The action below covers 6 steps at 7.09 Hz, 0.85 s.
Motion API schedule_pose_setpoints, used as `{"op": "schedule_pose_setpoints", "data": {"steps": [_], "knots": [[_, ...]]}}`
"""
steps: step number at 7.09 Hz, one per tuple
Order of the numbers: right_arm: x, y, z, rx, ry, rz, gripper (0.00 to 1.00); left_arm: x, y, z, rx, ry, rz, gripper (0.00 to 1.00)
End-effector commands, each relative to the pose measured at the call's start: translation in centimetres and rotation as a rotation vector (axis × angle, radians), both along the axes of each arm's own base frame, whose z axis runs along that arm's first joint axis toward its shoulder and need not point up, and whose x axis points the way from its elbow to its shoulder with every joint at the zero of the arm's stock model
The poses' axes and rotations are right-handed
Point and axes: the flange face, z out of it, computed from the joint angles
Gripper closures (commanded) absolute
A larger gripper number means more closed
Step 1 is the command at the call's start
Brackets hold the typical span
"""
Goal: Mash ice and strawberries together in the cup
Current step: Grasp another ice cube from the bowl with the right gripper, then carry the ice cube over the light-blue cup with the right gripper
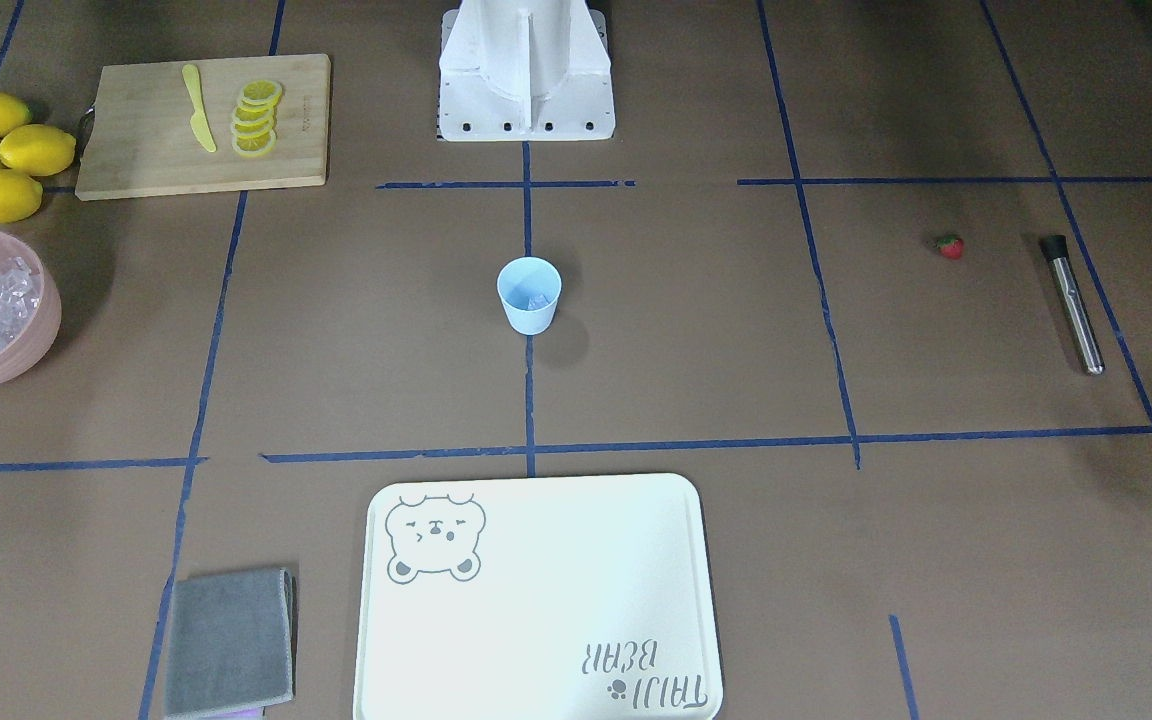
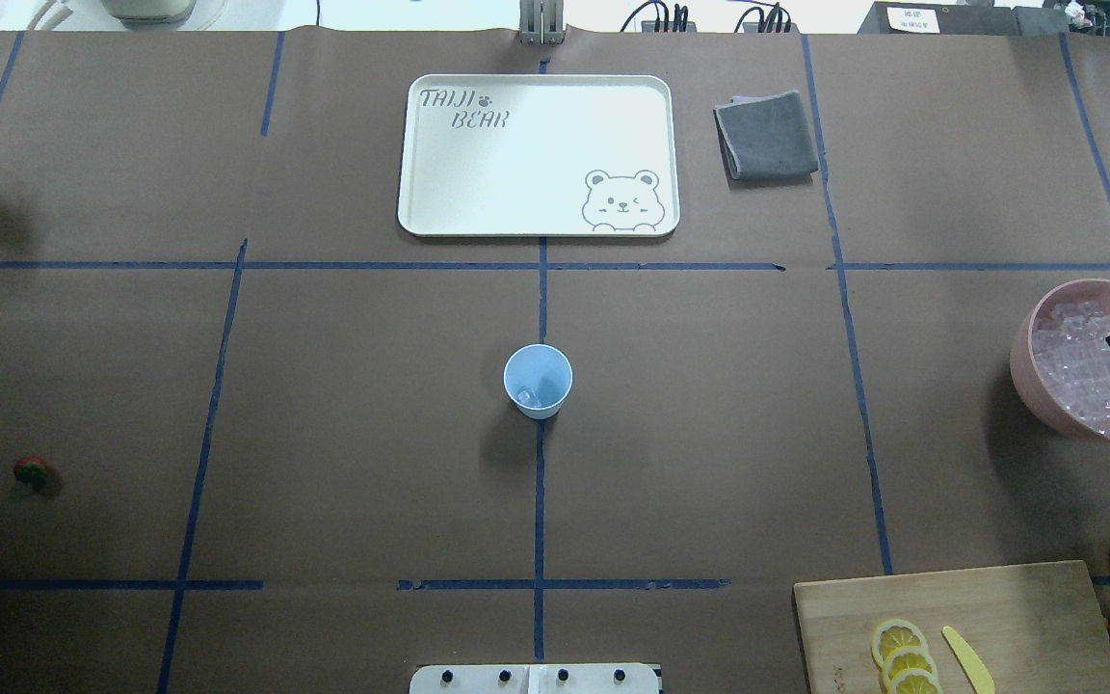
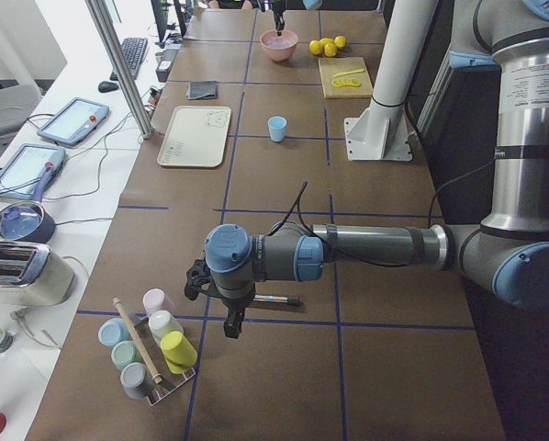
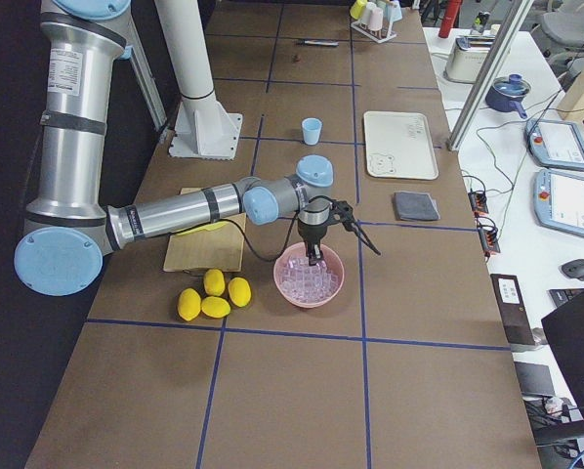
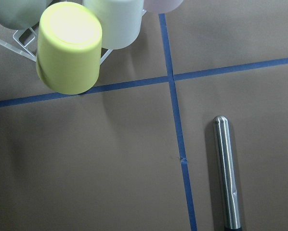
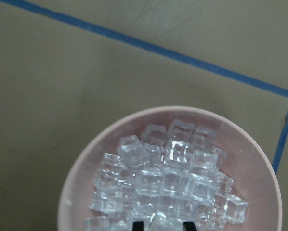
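The pale blue cup (image 1: 529, 295) stands upright at the table's middle with a clear ice cube (image 2: 528, 395) inside. The strawberry (image 1: 950, 246) lies on the table on my left side, next to a steel muddler (image 1: 1073, 304). My right gripper (image 6: 161, 225) is above the pink bowl (image 6: 86, 178) of ice (image 6: 168, 178); its two fingertips stand against either side of one cube. My left gripper (image 3: 230, 326) hangs above the muddler (image 5: 227, 173). Its fingers show only in the exterior left view, so I cannot tell its state.
A wooden board (image 1: 156, 150) with lemon slices and a yellow knife, and several lemons (image 1: 6, 150), lie on my right. A white tray (image 1: 536, 600) and a grey cloth (image 1: 229, 640) lie on the far side. A rack of coloured cups (image 5: 69, 48) stands by the muddler.
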Motion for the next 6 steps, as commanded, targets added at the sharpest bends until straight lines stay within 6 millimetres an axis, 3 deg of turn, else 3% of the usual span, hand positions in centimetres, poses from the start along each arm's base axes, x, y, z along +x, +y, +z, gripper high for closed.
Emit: {"op": "schedule_pose_setpoints", "data": {"steps": [1,2,4,6], "knots": [[-2.8,-2.5,-7.9,0.016,-0.084,0.099,1.00,0.1,0.0,0.0,-0.002,0.000,0.000,0.00],[-6.1,-3.4,-11.7,0.048,-0.123,0.081,1.00,-0.1,0.0,-0.1,0.001,0.000,-0.003,0.00],[-14.3,-3.1,-18.7,-0.002,-0.215,0.112,1.00,0.0,-0.1,-0.2,0.004,0.000,0.000,0.00],[-24.5,-0.5,-26.4,-0.051,-0.280,0.192,1.00,0.2,-0.3,-0.3,0.009,0.000,0.004,0.00]]}}
